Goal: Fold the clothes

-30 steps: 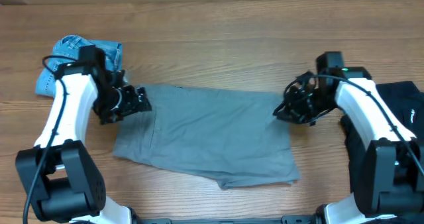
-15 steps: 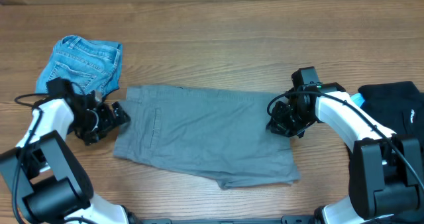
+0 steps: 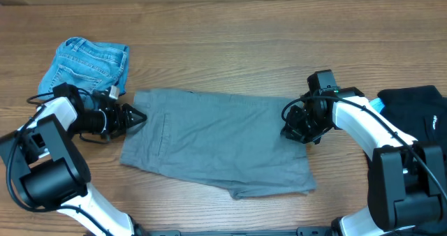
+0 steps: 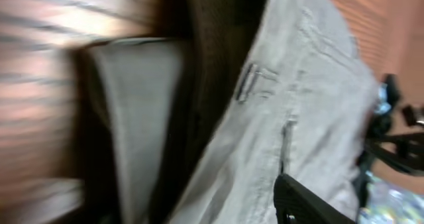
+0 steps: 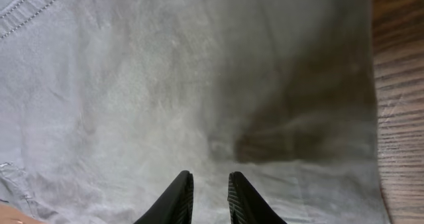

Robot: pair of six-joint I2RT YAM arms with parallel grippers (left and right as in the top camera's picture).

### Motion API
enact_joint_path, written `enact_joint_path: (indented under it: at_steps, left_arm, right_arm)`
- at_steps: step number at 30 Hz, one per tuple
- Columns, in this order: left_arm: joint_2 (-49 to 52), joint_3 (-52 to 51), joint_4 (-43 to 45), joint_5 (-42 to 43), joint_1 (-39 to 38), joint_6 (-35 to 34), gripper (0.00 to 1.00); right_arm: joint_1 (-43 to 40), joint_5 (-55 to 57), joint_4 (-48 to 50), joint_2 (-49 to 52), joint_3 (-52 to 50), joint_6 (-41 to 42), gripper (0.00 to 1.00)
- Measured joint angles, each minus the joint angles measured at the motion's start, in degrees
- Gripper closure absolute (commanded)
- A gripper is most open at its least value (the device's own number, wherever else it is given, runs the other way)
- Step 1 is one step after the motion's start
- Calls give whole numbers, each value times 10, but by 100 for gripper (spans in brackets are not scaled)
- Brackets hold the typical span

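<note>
Grey shorts (image 3: 216, 142) flat, right gripper (image 3: 292, 128) above edge

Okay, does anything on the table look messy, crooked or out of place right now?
Nothing damaged or spilled. The grey shorts lie flat but slightly askew, lower edge uneven. The denim shorts sit crumpled at the back left, and a black garment is bunched at the right edge.

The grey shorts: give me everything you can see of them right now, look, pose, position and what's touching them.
The grey shorts are plain grey woven cloth, lying flat and spread sideways mid-table, waistband toward the left gripper, with a belt loop and slit pocket showing. The lower edge is uneven. The left gripper sits at the waistband edge; whether it grips is unclear. The right gripper is over the opposite end, fingers nearly together just above the cloth. The denim shorts lie apart.
</note>
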Motion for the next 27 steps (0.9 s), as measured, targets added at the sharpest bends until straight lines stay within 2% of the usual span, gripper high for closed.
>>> enact_joint_path:
  at_steps: [1,3,4,7,12,15,20,27]
  left_arm:
    - [5,0,0,13,0,2,46]
    - [14,-1,2,28,-1,10,64]
    - [19,-1,2,35,-2,10,78]
    - [39,-8,-4,46,-8,20,95]
    - [42,-8,-45,42,-15,27,96]
    - [20,-7,-90,-8,-19,24,96]
    - [-72,31,-169,-90,-19,8,96]
    - [-232,166,-230,-183,-70,-31,96]
  right_arm:
    - [0,0,0,0,0,0,78]
    - [0,0,1,0,0,0,78]
    - [0,0,2,0,0,0,78]
    - [0,0,2,0,0,0,80]
    - [0,0,0,0,-1,1,84]
    - [0,0,-3,0,-1,1,87]
    - [-10,6,-47,0,7,0,87]
    - [-50,26,-94,0,73,-4,87]
